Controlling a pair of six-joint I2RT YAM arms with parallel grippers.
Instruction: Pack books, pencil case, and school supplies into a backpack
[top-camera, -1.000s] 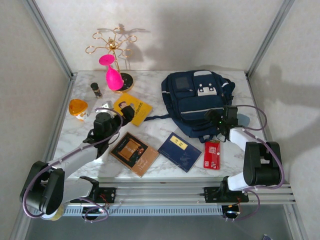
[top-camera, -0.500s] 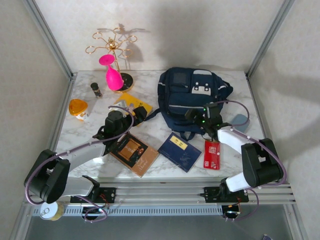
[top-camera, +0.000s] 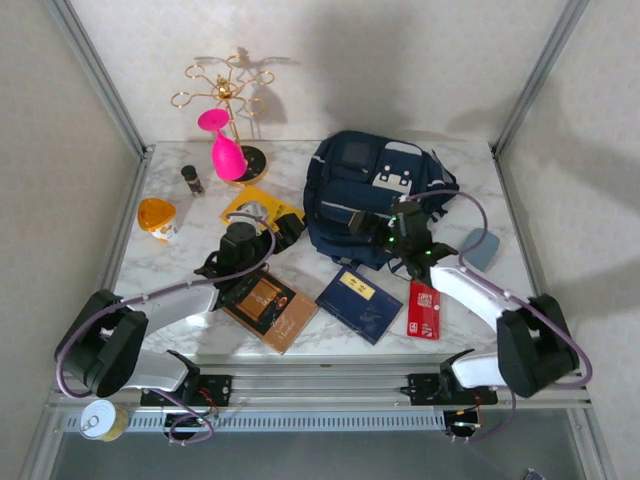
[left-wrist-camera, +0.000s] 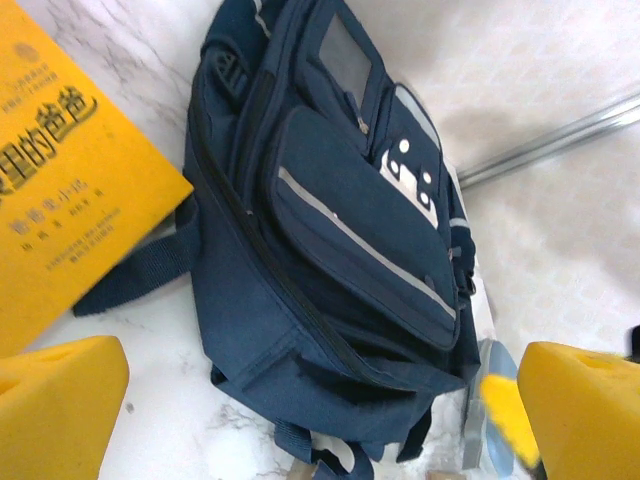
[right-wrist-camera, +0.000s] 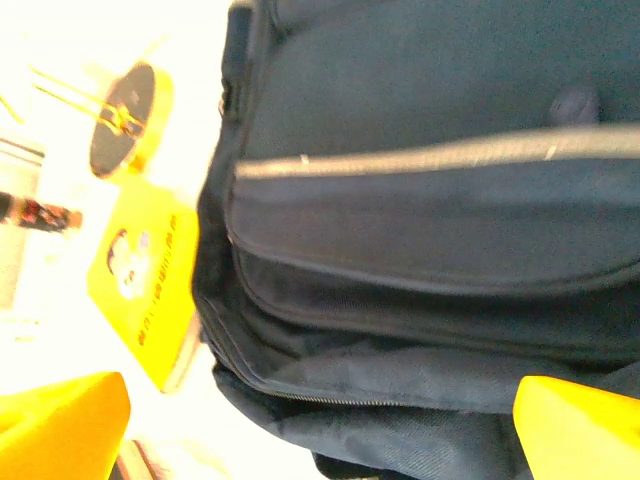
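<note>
**Both claws wide open beside the backpack; books and supplies lie outside it**

A navy backpack (top-camera: 372, 195) lies flat on a marble table (top-camera: 160, 262), front pockets facing up.

The left gripper (left-wrist-camera: 322, 360) is at the backpack's left side. Its yellow fingers (left-wrist-camera: 60, 410) are spread wide and hold nothing. The right gripper (right-wrist-camera: 320, 385) is at the backpack's near edge, pointing at the lower pocket. Its jaws are also spread wide and empty. Whether either gripper touches the fabric cannot be told.

The yellow book (top-camera: 262, 207) lies just left of the backpack, partly covered by the left arm. The brown book (top-camera: 270, 306) lies in front of the backpack and to its left. The navy book (top-camera: 360, 303) lies just in front of the backpack. The red packet (top-camera: 424, 308) lies in front of the backpack and to its right, beside the navy book. The grey-blue pencil case (top-camera: 481, 249) lies just right of the backpack, near its lower corner.

Behind and to the left of the backpack are a gold stand (top-camera: 226, 88) and a pink object (top-camera: 224, 148). Further left sit a small dark bottle (top-camera: 191, 179) and an orange cup (top-camera: 157, 218).
</note>
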